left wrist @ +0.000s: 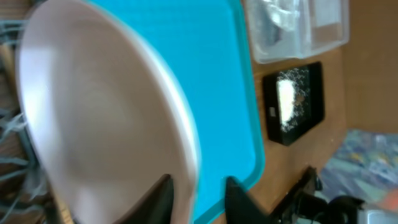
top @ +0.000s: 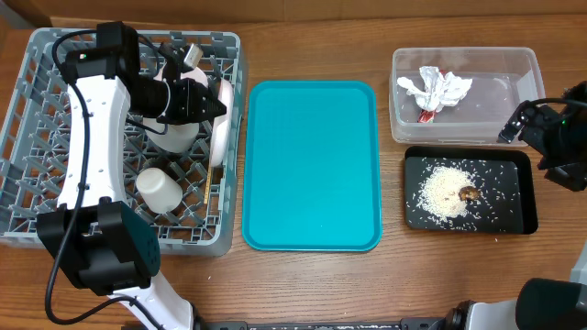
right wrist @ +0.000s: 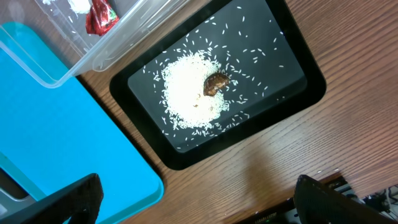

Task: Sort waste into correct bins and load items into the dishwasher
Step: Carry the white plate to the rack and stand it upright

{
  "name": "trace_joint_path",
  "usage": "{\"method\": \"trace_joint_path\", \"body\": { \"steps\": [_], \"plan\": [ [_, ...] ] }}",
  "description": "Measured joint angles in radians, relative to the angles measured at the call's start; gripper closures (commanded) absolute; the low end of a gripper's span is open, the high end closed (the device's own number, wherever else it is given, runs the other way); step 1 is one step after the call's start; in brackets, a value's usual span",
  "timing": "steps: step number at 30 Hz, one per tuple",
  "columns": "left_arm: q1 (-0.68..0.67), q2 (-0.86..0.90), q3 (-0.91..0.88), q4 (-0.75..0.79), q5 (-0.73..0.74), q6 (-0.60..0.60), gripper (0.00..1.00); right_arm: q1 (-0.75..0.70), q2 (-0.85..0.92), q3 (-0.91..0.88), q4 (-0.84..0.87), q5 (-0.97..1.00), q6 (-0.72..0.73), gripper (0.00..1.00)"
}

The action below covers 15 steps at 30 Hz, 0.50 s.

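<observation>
**A:** What has the left end effector (left wrist: 198, 200) got?

**B:** Its fingers (left wrist: 158, 199) are pinched narrowly over the rim of the white plate (left wrist: 99, 106), one on each face. The right end effector (right wrist: 199, 208) is spread wide and holds nothing. It is near the black tray (right wrist: 316, 87) of rice (right wrist: 193, 93), on the far side of the teal tray (top: 312, 165).

**A:** And where is the plate?

**B:** It stands on edge inside the grey dish rack (top: 27, 110), just beside the teal tray's left-arm edge.

**A:** How will it handle?

**B:** I'd judge it stiff, rather heavy for a pinch, glazed and so slippery, and breakable. The rim is the only part thin enough to take. A deep bite there should stop it pivoting.

**A:** Its look?

**B:** Flat, round, plain and smooth. It is blurred and faintly pink in the wrist view.
</observation>
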Motion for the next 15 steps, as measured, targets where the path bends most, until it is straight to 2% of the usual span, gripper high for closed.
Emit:
{"method": "trace_joint_path", "body": {
  "steps": [1, 4, 6, 11, 15],
  "plan": [
    [0.002, 0.0, 0.0, -0.001, -0.012, 0.002, 0.53, 0.0, 0.0, 0.0, 0.0, 0.0, 0.0, 0.0],
    [0.002, 0.0, -0.001, 0.0, -0.04, 0.005, 0.24, 0.0, 0.0, 0.0, 0.0, 0.0, 0.0, 0.0],
    [0.002, 0.0, -0.001, 0.0, -0.066, -0.002, 0.14, 0.0, 0.0, 0.0, 0.0, 0.0, 0.0, 0.0],
    [0.002, -0.008, -0.001, 0.012, -0.206, -0.067, 0.09, 0.0, 0.0, 0.0, 0.018, -0.013, 0.0, 0.0],
    [-0.006, -0.069, -0.001, 0.026, -0.354, -0.145, 0.09, 0.021, 0.0, 0.0, 0.112, -0.08, -0.026, 0.0]
  ]
}}
